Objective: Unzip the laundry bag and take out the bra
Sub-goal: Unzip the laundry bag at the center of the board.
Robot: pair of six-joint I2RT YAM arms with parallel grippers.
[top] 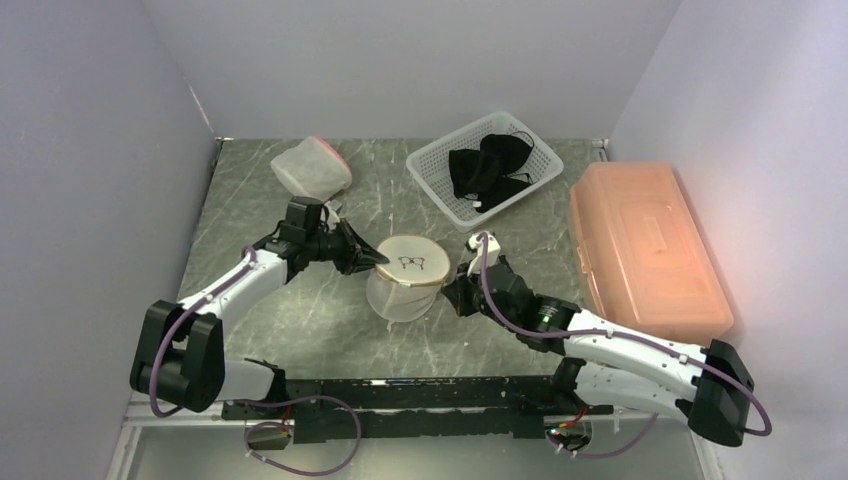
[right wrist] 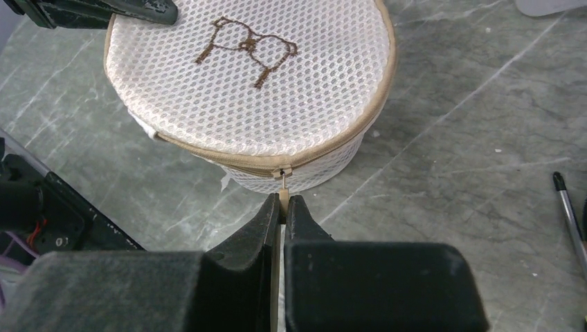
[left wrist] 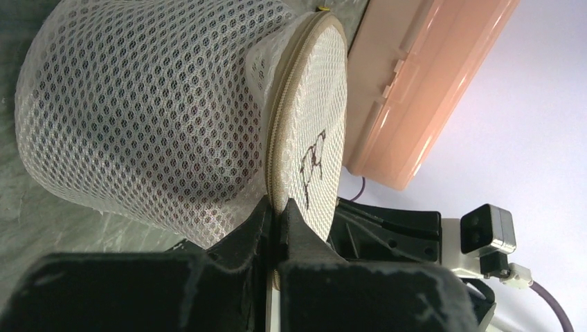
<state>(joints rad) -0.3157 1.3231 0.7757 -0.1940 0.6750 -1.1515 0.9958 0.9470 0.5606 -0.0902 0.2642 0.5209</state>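
Two claws are gripping one laundry bag [top: 405,285] from opposite sides at the middle of the table [top: 320,325]. The left claw [left wrist: 279,211] is pinching the tan zipper rim [left wrist: 277,138] of the lid, jaws closed on it. The right claw [right wrist: 282,204] is clamping tight on the zipper pull [right wrist: 282,181], which is hanging on the side of the bag facing it. The bag is sitting upright, a round white mesh drum with a brown bra outline [right wrist: 246,48] stitched on its lid, and the visible stretch of zipper is lying closed. Behind it, one second mesh bag [top: 311,168], one white basket [top: 440,190] holding dark cloth [top: 490,165] and one orange lidded box [top: 645,250] are resting on the table.
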